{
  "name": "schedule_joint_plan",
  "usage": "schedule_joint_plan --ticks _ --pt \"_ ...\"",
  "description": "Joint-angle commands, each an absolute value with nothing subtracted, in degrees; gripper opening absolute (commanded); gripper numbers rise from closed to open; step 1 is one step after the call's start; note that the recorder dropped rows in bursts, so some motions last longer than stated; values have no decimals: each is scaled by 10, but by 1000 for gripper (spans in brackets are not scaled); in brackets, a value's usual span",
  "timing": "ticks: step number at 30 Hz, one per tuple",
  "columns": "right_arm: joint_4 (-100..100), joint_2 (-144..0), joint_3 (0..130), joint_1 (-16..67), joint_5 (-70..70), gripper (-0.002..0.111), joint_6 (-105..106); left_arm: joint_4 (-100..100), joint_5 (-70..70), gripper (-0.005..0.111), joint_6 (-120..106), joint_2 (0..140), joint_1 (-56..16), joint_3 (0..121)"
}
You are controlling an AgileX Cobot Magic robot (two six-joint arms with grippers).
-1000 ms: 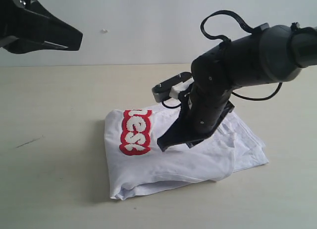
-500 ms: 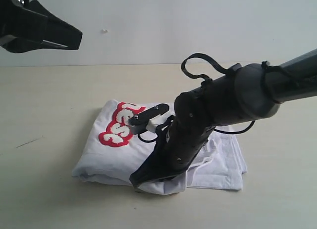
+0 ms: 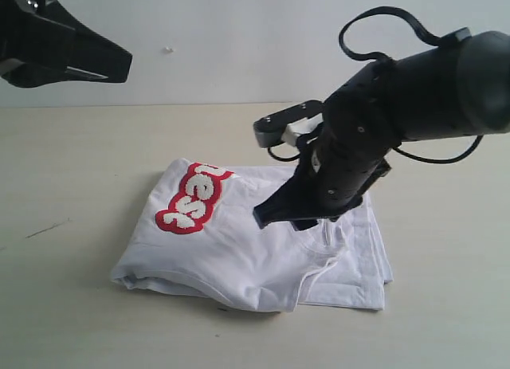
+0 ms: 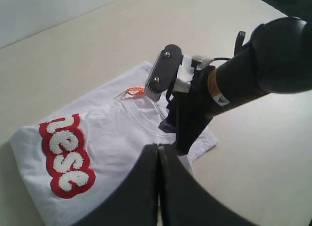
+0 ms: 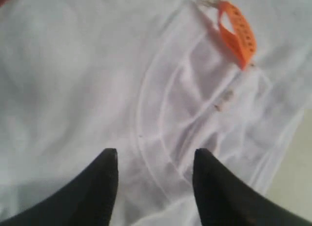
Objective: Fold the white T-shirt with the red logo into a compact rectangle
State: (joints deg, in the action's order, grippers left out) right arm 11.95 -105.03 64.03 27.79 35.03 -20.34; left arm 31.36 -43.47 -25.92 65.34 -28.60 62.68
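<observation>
White T-shirt now lies released, right tool lifted and parted.

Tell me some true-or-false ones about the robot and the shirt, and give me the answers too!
1. The red logo faces up on the white T-shirt. True.
2. The right pincer is squeezing the shirt. False: its jaws stand apart, gripping nothing.
3. The left pincer is shut and empty. True.
4. The neck tag is blue. False: it is orange.
</observation>
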Motion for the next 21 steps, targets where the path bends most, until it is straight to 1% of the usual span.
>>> schedule_joint_plan --ticks 1,4,6,8,10,12,17,21 --pt "119 -1055 621 241 348 52 -211 321 -437 0 -260 649 -285 626" --pt "118 -1055 607 208 316 52 -211 320 -439 0 -260 649 -285 626" --pt "78 -1058 607 181 306 52 -191 320 -439 0 -260 649 -285 626" --pt "14 -1066 606 168 295 52 -128 323 -439 0 -260 649 -285 626" --pt "-38 -1079 605 167 279 52 -75 322 -438 0 -260 649 -285 626" --pt "-56 -1096 605 167 255 52 -66 322 -438 0 -260 649 -285 626" --pt "-54 -1118 605 166 209 52 -66 322 -439 0 -261 649 -285 626" --pt "-20 -1118 616 166 222 52 -81 321 -436 0 -261 649 -285 626"
